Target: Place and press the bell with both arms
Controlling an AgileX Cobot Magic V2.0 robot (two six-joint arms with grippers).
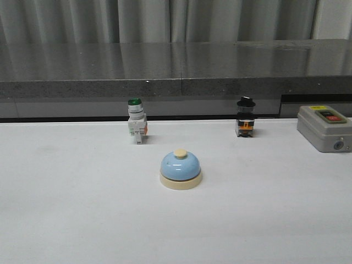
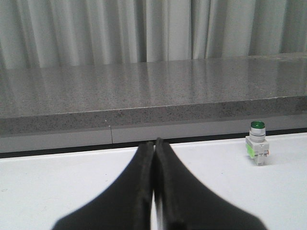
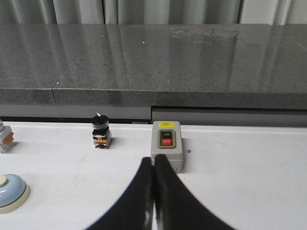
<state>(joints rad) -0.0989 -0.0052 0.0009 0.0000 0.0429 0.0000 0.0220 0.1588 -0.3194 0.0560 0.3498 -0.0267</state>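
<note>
Bell: one light-blue bell with a cream base and button stands upright on the white counter, near the middle, free of both tools.
Switches: two small ones at the back of the counter, a green-capped switch left of the bell and a black-knobbed switch right of it, both well apart from the bell.
Box: one grey button box sits at the far right, cut by the edge of the front view.
Left tool: the left tool has its two black fingers pressed together, clamped on nothing, over bare counter with the green-capped switch ahead and to one side.
Right tool: the right tool is likewise closed and empty, pointing toward the grey box.
Edges: a dark stone ledge rises behind the counter, with curtains beyond.
Open room: wide bare surface in front of the bell and on both sides.
</note>
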